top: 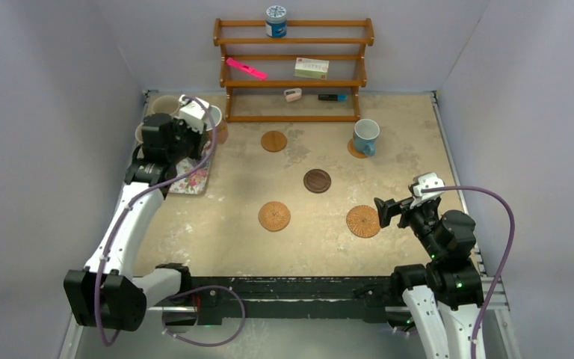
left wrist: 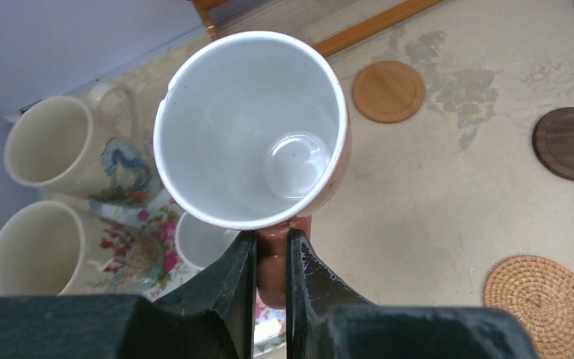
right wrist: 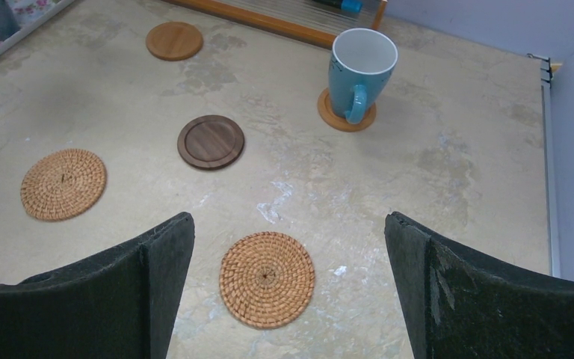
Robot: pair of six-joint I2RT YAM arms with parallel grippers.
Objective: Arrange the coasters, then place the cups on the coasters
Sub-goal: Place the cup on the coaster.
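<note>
Jaws, left: your left gripper is clamped tight on the pinkish-brown handle of the white mug.
Jaws, right: your right gripper stands spread wide with nothing in it, above the near woven coaster.
Mug position: it is in the far-left corner over the floral mat, crowded by two cream mugs and a small mug.
Handling: treat it as stiff, glazed, breakable and fairly heavy. Held by the handle alone it will likely want to swing or slip, so carry it slowly and level, clear of its neighbours.
Landing spots: the dark coaster, the far woven coaster and the wooden coaster are bare. The blue mug already sits on another.
Hidden: the mug's rim blocks its base, but it is lifted. The small mug is mostly covered. In the top view your left arm hides most of the mugs.
</note>
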